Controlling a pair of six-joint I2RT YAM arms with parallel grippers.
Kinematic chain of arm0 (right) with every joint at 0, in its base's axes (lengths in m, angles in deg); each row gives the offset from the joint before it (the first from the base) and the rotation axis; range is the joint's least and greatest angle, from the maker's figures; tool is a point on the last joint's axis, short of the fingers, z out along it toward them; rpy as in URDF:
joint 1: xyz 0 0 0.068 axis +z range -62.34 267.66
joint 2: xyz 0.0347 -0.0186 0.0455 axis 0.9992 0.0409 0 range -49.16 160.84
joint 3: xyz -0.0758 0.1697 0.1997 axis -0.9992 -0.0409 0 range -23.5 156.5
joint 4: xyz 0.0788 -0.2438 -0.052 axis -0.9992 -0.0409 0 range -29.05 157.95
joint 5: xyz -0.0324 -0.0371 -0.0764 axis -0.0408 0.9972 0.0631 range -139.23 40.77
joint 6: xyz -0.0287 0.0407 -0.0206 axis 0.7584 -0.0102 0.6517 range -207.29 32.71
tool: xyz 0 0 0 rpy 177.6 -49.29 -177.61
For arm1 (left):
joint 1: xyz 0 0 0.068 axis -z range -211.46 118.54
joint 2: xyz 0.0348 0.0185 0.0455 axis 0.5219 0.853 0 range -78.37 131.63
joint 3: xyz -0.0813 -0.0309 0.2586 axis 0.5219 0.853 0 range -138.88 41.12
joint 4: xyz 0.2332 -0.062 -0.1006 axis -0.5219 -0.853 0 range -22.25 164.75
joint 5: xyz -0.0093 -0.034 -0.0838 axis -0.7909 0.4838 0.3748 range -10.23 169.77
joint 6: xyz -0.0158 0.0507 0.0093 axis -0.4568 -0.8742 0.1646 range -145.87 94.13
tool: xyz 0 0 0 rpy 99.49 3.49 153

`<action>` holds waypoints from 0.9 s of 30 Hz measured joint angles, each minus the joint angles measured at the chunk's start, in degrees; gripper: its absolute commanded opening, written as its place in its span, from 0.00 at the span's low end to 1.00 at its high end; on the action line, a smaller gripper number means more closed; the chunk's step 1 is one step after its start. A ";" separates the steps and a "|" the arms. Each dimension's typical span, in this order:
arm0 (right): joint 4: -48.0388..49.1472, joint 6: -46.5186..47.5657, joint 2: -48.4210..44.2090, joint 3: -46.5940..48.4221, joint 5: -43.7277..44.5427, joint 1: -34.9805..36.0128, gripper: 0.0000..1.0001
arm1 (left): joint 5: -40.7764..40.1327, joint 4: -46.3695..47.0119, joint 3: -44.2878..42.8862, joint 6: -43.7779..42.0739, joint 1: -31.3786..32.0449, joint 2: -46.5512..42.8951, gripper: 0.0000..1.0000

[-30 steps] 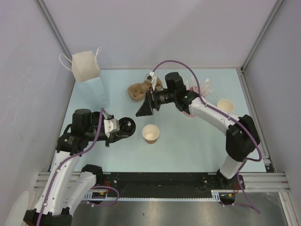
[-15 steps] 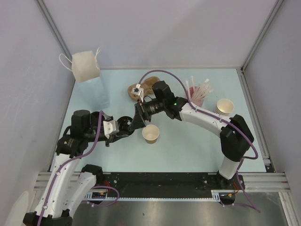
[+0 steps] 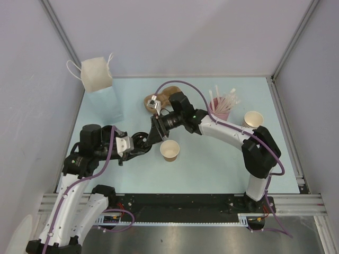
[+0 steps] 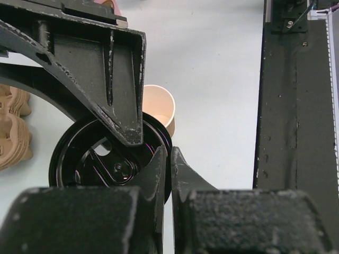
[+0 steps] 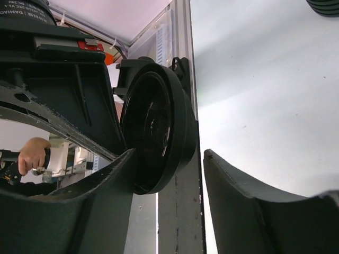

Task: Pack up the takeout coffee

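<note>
Black plastic, the one lid (image 4: pixel 79 159) is off the table (image 3: pixel 222 159), held by its rim. Its disc lies in line with the left gripper (image 4: pixel 170 159), with the ribbed hollow side turned to the left wrist camera. The right wrist camera sees it nearly edge-on, each flat face turned to one of the right fingers (image 5: pixel 85 206).

The left gripper's fingers are pinched together on the lid's near rim. The right gripper (image 5: pixel 169 159) has its fingers apart, one on each side of the lid. The lid sits close against one finger, with a clear gap to the other.

One single kraft cup (image 3: pixel 169 150) stands upright, mouth up, on the table just beside both grippers and below the lid.

Elsewhere there is one white paper bag (image 3: pixel 97 75), one brown pulp carrier (image 3: pixel 151 103), one pink cup of straws (image 3: pixel 221 111) and one stack of tan cups (image 3: pixel 253 118).
</note>
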State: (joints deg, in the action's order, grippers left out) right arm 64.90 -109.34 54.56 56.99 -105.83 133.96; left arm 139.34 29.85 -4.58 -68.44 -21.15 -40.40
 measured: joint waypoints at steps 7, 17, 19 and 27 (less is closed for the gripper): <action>0.81 -1.31 0.00 0.44 -0.37 -0.09 0.33 | 0.37 -0.66 0.02 -0.46 0.00 0.00 0.37; 0.50 -1.29 0.00 0.46 1.05 -0.90 0.26 | -0.44 1.03 0.17 -0.79 0.00 -0.98 0.99; 0.31 -1.20 0.00 0.46 1.20 -1.22 0.25 | -1.25 1.70 0.22 -0.28 0.00 -1.49 1.00; -1.66 0.39 -0.92 0.44 2.56 -3.74 0.25 | -7.15 6.19 -0.15 1.18 0.00 -2.34 0.99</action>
State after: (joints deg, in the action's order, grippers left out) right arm 63.24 -108.94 53.64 57.43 -103.27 130.22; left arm 132.20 36.03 -4.73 -67.26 -21.15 -42.74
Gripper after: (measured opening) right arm 0.294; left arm 0.994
